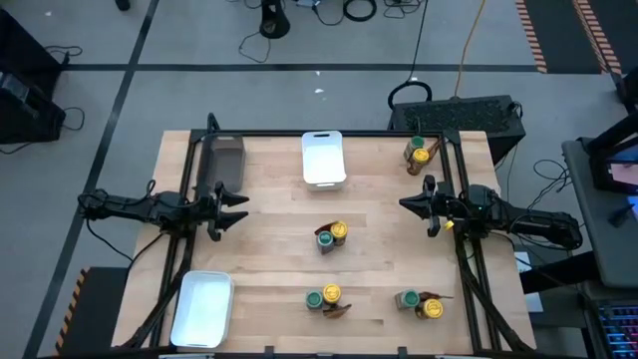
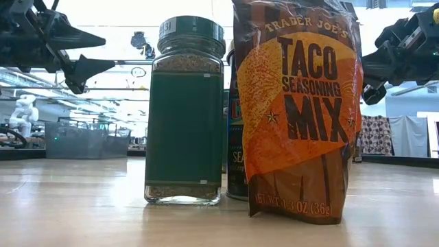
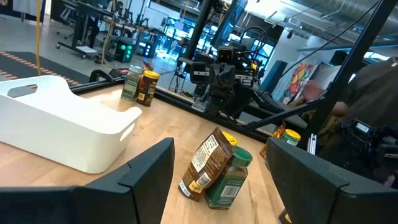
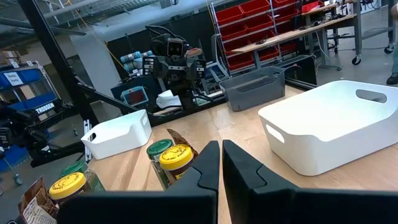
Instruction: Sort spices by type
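Yellow-lidded jar [image 2: 233, 123] mostly hidden behind green-lidded jar [image 2: 186, 110] and seasoning packet [image 2: 298, 110]

Both arms were dark, near-black, built of slim jointed segments with black cables trailing off them toward the worktop's left and right edges. The left gripper [image 1: 235, 209] ended in two pointed, wedge-shaped black fingers [image 3: 147, 171] with flat matte faces. The right gripper [image 1: 415, 204] had the same angular black fingers [image 4: 199, 165]. A small yellowish spot showed on the right arm's wrist housing.
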